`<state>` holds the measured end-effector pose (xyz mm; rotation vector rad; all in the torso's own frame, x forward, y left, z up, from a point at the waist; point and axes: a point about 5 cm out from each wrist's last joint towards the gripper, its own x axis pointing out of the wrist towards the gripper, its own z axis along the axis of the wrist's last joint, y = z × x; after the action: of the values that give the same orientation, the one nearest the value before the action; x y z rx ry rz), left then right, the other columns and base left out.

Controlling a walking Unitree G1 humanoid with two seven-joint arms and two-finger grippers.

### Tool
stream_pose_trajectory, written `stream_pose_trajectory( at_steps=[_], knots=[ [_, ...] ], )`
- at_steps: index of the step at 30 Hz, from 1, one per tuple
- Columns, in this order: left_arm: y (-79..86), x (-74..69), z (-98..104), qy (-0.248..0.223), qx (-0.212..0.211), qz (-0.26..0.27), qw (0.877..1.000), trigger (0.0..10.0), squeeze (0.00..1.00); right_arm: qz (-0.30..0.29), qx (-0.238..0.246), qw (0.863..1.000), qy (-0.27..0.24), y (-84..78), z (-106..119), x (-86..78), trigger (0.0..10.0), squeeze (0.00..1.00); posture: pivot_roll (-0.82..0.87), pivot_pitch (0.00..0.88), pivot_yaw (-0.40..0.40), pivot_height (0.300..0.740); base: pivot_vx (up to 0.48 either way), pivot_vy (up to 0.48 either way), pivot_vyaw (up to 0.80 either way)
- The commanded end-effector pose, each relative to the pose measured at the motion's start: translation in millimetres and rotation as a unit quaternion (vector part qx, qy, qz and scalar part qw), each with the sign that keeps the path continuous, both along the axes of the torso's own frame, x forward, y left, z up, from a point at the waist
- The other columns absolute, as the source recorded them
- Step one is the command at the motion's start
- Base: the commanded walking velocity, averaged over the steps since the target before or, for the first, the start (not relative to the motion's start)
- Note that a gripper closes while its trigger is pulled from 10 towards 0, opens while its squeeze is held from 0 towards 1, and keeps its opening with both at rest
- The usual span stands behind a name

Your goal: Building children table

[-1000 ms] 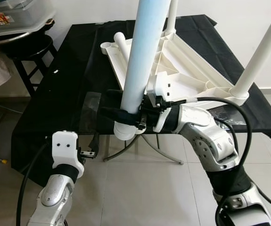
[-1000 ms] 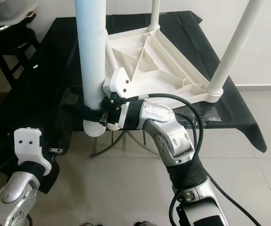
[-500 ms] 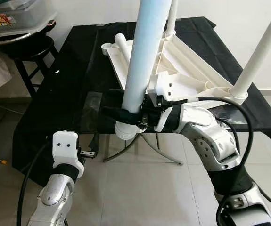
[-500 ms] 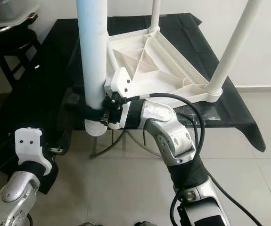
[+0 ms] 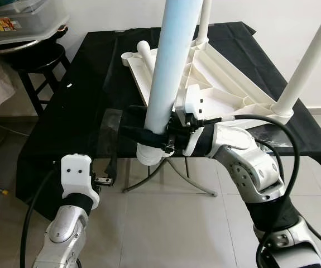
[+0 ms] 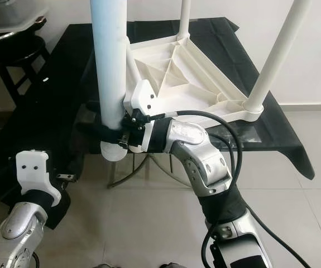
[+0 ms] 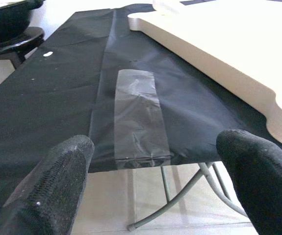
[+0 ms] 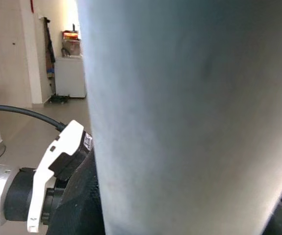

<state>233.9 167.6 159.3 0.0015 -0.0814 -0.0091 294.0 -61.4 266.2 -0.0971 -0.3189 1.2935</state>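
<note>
The white leg [image 5: 166, 84] in the right gripper [image 5: 143, 135] runs off the top edge, so its upper end cannot be seen; in the right wrist view it is a close, blurred surface [image 8: 190, 117] hiding the fingers. Two more legs [image 5: 311, 58] leave the frame upward as well. The upturned tabletop [image 5: 227, 84] is partly covered by the held leg. The plastic box [image 5: 20, 19] on the stool [image 5: 34, 61] is cropped at the corner — its label is too small to read.
</note>
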Motion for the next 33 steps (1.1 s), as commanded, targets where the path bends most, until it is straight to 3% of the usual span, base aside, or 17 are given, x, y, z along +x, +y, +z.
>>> stream_pose_trajectory(
  at_steps=[1, 9, 14, 18, 28, 33],
  knots=[
    [3.7, -0.6, 0.0, -0.002, -0.002, 0.013, 1.0, 10.0, 0.0, -0.009, 0.003, 1.0, 0.001, 0.1, -1.5, 0.6, 10.0, 0.0, -0.06, 0.142, -0.005, 0.74, 0.0, 0.0, 0.0],
    [4.5, 4.6, 5.6, -0.006, 0.0, 0.017, 1.0, 10.0, 0.0, -0.092, 0.024, 0.995, 0.017, -1.8, -4.8, 13.0, 10.0, 0.0, -0.04, 0.129, -0.005, 0.74, 0.0, 0.0, 0.0],
    [5.9, 6.6, 10.3, -0.013, 0.004, 0.016, 1.0, 10.0, 0.0, -0.101, 0.029, 0.994, 0.028, -1.6, -10.7, 11.8, 10.0, 0.0, -0.03, 0.125, -0.005, 0.74, 0.0, 0.0, 0.0],
    [7.6, 6.3, 11.8, -0.015, 0.002, 0.017, 1.0, 10.0, 0.0, -0.116, 0.038, 0.992, 0.032, -3.8, -11.6, 13.7, 10.0, 0.0, -0.03, 0.125, -0.005, 0.74, 0.0, 0.0, 0.8],
    [2.3, 7.4, 11.8, -0.016, -0.007, 0.007, 1.0, 10.0, 0.0, -0.177, 0.055, 0.983, 0.013, -16.6, -0.8, 26.7, 10.0, 0.0, -0.04, 0.112, -0.003, 0.74, 0.145, 0.0, 0.08],
    [2.5, 7.5, 11.1, -0.013, -0.005, 0.005, 1.0, 10.0, 0.0, -0.186, 0.035, 0.982, 0.006, -19.8, -2.9, 28.5, 10.0, 0.0, -0.04, 0.118, 0.002, 0.74, 0.244, 0.0, 0.0]
  ],
)
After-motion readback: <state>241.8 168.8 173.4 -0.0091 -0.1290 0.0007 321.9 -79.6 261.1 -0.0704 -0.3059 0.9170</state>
